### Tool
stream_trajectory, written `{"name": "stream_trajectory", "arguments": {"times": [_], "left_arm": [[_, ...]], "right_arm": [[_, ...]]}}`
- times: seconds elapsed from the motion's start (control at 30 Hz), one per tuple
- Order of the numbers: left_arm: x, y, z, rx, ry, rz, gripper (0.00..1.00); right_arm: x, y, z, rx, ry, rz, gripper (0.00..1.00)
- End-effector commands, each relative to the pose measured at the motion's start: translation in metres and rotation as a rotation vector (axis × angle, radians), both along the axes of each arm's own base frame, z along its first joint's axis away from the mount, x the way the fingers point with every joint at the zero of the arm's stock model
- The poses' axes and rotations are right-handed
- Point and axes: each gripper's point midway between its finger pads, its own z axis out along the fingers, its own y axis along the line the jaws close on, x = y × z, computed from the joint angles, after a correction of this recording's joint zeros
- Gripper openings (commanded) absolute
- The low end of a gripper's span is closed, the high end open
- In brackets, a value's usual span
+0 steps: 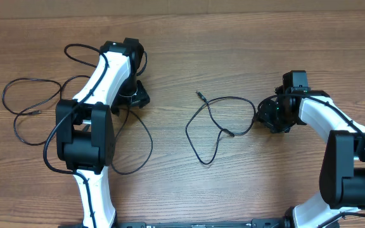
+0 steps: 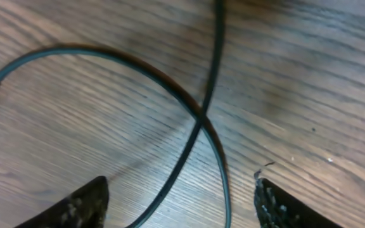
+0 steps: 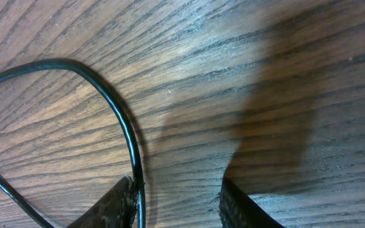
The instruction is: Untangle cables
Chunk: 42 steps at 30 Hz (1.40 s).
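Observation:
Two thin black cables lie on the wooden table. One cable (image 1: 30, 79) sprawls at the left, looping around my left arm. The other cable (image 1: 230, 97) lies loosely coiled at the centre, its small plug (image 1: 199, 94) pointing up-left. My left gripper (image 1: 137, 96) is low over the left cable; in the left wrist view two strands cross (image 2: 201, 117) and run down between the gripper's (image 2: 179, 212) wide-open fingers. My right gripper (image 1: 263, 116) sits at the centre cable's right end. There the cable (image 3: 128, 136) runs along the inner face of its left finger (image 3: 116, 206), with bare wood across to the other finger; that gripper (image 3: 177, 206) is open.
The table (image 1: 182, 38) is plain brown wood. Both white-and-black arms reach in from the near edge, the left arm (image 1: 94, 126) lying over part of the left cable. A thicker black cord runs along each arm.

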Motion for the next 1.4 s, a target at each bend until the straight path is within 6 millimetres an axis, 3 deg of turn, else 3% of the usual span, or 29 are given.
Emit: {"name": "stream_trajectory", "arguments": {"times": [0.0,0.13,0.27,0.33,0.53,0.63,0.73,0.93,1.13,1.23,1.37], "left_arm": [[-0.013,0.008,-0.015,0.044,0.023,0.1,0.7],[-0.019,0.006,-0.049,0.046,-0.013,0.192,0.42],[-0.017,-0.016,-0.068,-0.092,-0.032,0.193,0.32],[-0.012,-0.03,-0.077,-0.18,-0.06,0.154,0.06],[0.004,-0.055,-0.071,-0.343,-0.108,-0.065,0.04],[0.021,-0.075,-0.046,-0.466,-0.171,-0.18,0.04],[0.047,-0.082,0.005,-0.46,-0.315,-0.275,0.04],[0.072,-0.058,0.092,-0.265,-0.565,-0.33,0.04],[0.082,-0.039,0.159,-0.111,-0.757,-0.524,0.04],[0.079,-0.036,0.169,-0.099,-0.774,-0.513,0.04],[0.058,-0.036,0.151,-0.129,-0.665,-0.453,0.04]], "right_arm": [[0.008,-0.003,0.003,-0.007,-0.019,-0.009,0.41],[0.008,-0.003,0.003,-0.007,-0.019,-0.009,0.42],[0.008,-0.003,0.003,-0.007,-0.018,-0.009,0.42],[0.008,-0.003,0.003,-0.007,-0.019,-0.009,0.42],[0.008,-0.003,0.003,-0.007,-0.018,-0.008,0.42],[0.008,-0.003,0.003,-0.008,-0.019,-0.008,0.41],[0.008,-0.003,0.003,-0.011,-0.019,-0.009,0.42],[0.008,-0.003,0.003,-0.011,-0.019,-0.009,0.42],[0.008,-0.003,0.003,-0.011,-0.019,-0.009,0.42],[0.008,-0.003,0.003,-0.01,-0.018,-0.009,0.42],[0.008,-0.003,0.003,-0.011,-0.018,-0.009,0.42]]}}
